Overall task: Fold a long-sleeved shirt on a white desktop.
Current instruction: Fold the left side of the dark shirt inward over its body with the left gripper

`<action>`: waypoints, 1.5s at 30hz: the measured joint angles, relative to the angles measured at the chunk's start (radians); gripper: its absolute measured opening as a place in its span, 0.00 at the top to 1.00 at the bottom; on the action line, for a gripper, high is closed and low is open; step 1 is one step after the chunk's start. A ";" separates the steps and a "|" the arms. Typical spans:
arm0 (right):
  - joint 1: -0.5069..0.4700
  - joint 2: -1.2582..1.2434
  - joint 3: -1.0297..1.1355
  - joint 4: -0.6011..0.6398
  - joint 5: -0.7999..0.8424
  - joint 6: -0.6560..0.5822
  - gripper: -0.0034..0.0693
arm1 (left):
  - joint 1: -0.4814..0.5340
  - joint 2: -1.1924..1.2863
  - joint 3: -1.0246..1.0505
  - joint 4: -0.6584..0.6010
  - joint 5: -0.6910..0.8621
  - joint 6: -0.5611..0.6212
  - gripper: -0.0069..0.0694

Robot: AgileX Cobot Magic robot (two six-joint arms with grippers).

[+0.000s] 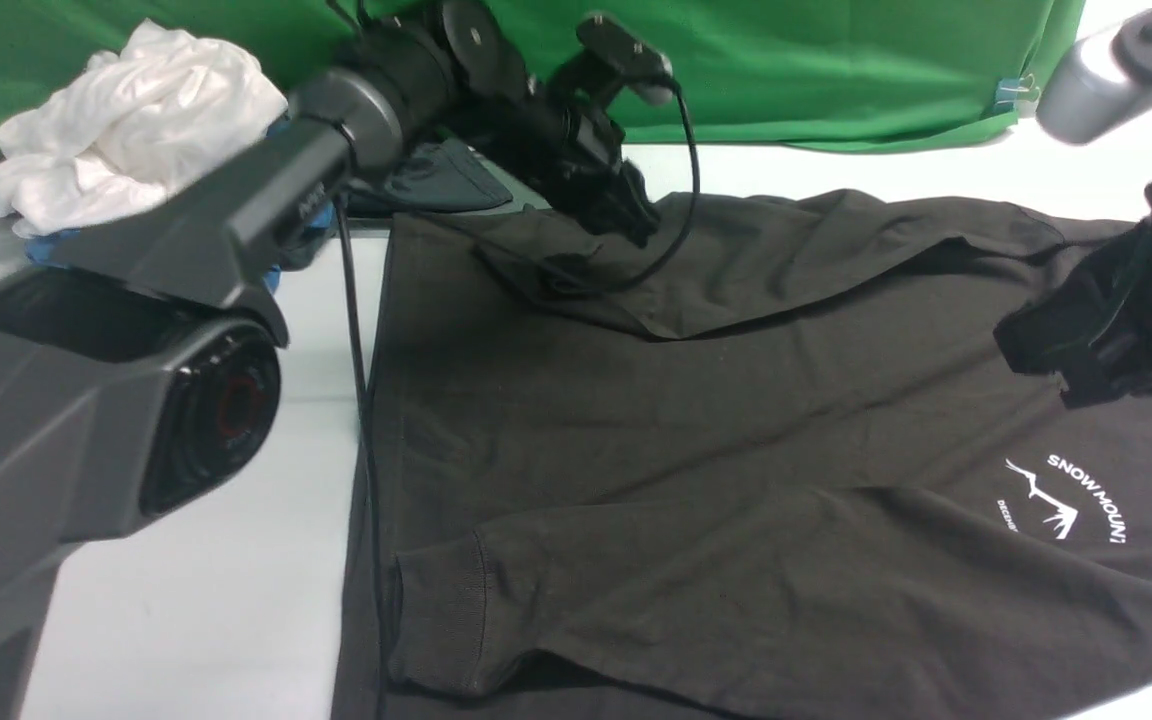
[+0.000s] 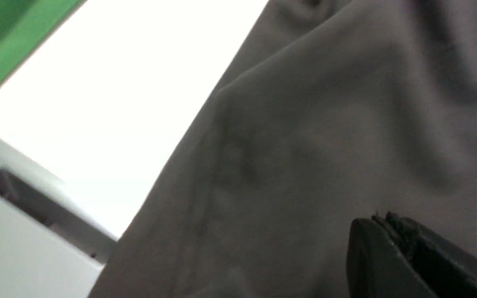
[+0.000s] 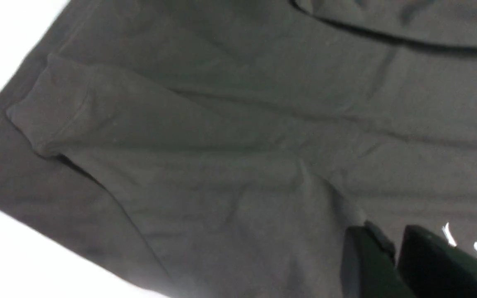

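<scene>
Sleeve fold, likely: long-sleeved shirt point(image 1: 736, 400) spread on bench point(image 1: 236, 620).
Left gripper point(image 1: 636, 225) jaws meet at the far sleeve point(image 1: 586, 290); right gripper point(image 1: 1076, 388) jaws narrow, grip unclear. You next need cloth pinched firmly before lifting.

The long-sleeved shirt point(image 2: 304, 124) fills most of the view: dark brownish fabric, slightly blurred, with a soft ridge and shallow creases running across it. One straight edge of the shirt lies on the white tabletop point(image 2: 118, 103). A green backdrop point(image 2: 2, 37) meets the tabletop along one edge. A pale grey block point(image 2: 15, 240) with a dark recess sits just beside the shirt edge; its nature cannot be determined. The left tool point(image 2: 381, 223) is close to the fabric, jaws pressed together. Whether cloth is pinched cannot be determined.
</scene>
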State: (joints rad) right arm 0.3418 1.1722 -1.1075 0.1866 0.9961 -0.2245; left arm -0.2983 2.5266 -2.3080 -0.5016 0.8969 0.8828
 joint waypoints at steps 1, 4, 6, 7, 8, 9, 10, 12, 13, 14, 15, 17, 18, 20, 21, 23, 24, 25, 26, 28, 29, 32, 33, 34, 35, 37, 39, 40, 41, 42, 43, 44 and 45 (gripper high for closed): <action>0.000 0.000 0.001 0.004 0.001 0.000 0.75 | 0.002 0.013 0.000 0.014 -0.005 0.001 0.89; 0.000 -0.001 0.004 0.028 0.001 0.000 0.75 | 0.013 0.041 0.000 0.079 -0.008 -0.027 0.89; 0.000 -0.002 0.005 0.050 0.001 0.000 0.75 | 0.023 0.043 0.000 0.128 -0.013 -0.080 0.88; 0.000 -0.003 0.005 0.056 0.001 0.000 0.75 | 0.028 0.041 0.000 0.155 -0.013 -0.104 0.88; 0.000 -0.005 0.005 0.059 0.001 0.000 0.75 | 0.029 0.041 0.000 0.159 -0.013 -0.112 0.88; 0.000 -0.008 0.005 0.067 0.001 0.000 0.75 | 0.036 0.038 0.000 0.188 -0.009 -0.133 0.88; 0.000 -0.009 0.005 0.072 0.003 0.000 0.75 | 0.044 0.035 0.000 0.212 0.000 -0.146 0.88; 0.000 -0.009 0.005 0.073 0.006 0.000 0.75 | 0.056 0.026 0.000 0.244 0.030 -0.165 0.88; 0.000 -0.009 0.005 0.074 0.006 0.000 0.75 | 0.057 0.025 0.000 0.247 0.034 -0.165 0.88; 0.000 -0.009 0.005 0.074 0.008 0.000 0.75 | 0.063 0.016 0.000 0.280 0.068 -0.189 0.88; 0.000 -0.009 0.005 0.074 0.009 0.000 0.75 | 0.067 0.010 0.000 0.297 0.085 -0.202 0.88; 0.000 -0.009 0.005 0.076 0.011 0.000 0.75 | 0.072 -0.008 0.000 0.340 0.125 -0.233 0.88; 0.000 -0.009 0.005 0.076 0.011 -0.001 0.75 | 0.073 -0.017 0.000 0.353 0.138 -0.242 0.88; 0.000 -0.009 0.005 0.076 0.013 -0.004 0.75 | 0.077 -0.039 0.000 0.371 0.175 -0.258 0.88; 0.000 -0.009 0.005 0.076 0.013 -0.008 0.75 | 0.080 -0.052 0.000 0.375 0.202 -0.261 0.88; 0.000 -0.009 0.005 0.076 0.013 -0.012 0.75 | 0.090 -0.074 0.000 0.379 0.283 -0.276 0.88; 0.000 -0.009 0.005 0.076 0.013 -0.015 0.75 | 0.095 -0.079 0.002 0.379 0.298 -0.294 0.88; 0.000 -0.009 0.005 0.076 0.013 -0.018 0.75 | 0.100 -0.083 0.008 0.379 0.305 -0.316 0.88; 0.000 -0.009 0.005 0.076 0.013 -0.021 0.75 | 0.102 -0.083 0.011 0.379 0.305 -0.316 0.88; 0.000 -0.009 0.005 0.076 0.026 -0.040 0.75 | 0.127 -0.098 0.057 0.380 0.311 -0.372 0.88; 0.000 -0.009 0.005 0.076 0.030 -0.043 0.75 | 0.134 -0.104 0.085 0.383 0.312 -0.382 0.88; 0.000 -0.009 0.005 0.076 0.047 -0.060 0.75 | 0.159 -0.137 0.167 0.391 0.318 -0.394 0.88; 0.000 -0.009 0.005 0.076 0.048 -0.062 0.75 | 0.164 -0.152 0.203 0.392 0.319 -0.396 0.88; 0.000 -0.009 0.005 0.076 0.048 -0.063 0.75 | 0.168 -0.173 0.237 0.392 0.320 -0.399 0.88; 0.000 -0.009 0.005 0.074 0.043 -0.064 0.75 | 0.170 -0.205 0.277 0.392 0.319 -0.405 0.88; 0.000 -0.009 0.005 0.064 0.022 -0.062 0.75 | 0.165 -0.265 0.336 0.383 0.320 -0.413 0.88; 0.000 -0.009 0.005 0.023 -0.004 -0.038 0.74 | 0.147 -0.342 0.398 0.379 0.319 -0.413 0.88; 0.000 -0.009 0.005 -0.008 -0.014 -0.020 0.74 | 0.132 -0.390 0.434 0.375 0.319 -0.413 0.88; 0.000 -0.009 0.005 -0.042 -0.020 0.007 0.74 | 0.115 -0.441 0.465 0.374 0.316 -0.413 0.88; 0.000 -0.009 0.005 -0.069 -0.021 0.033 0.74 | 0.094 -0.494 0.508 0.373 0.314 -0.413 0.88; 0.000 -0.009 0.005 -0.101 -0.020 0.054 0.74 | 0.070 -0.549 0.557 0.372 0.306 -0.413 0.88; 0.000 -0.009 0.005 -0.123 -0.016 0.068 0.74 | 0.049 -0.593 0.612 0.369 0.297 -0.413 0.88; 0.000 -0.009 0.005 -0.149 -0.005 0.079 0.73 | 0.019 -0.648 0.671 0.367 0.282 -0.413 0.88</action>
State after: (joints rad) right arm 0.3418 1.1628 -1.1021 0.0372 0.9906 -0.1452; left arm -0.2789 1.8788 -1.6367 -0.1351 1.1785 0.4697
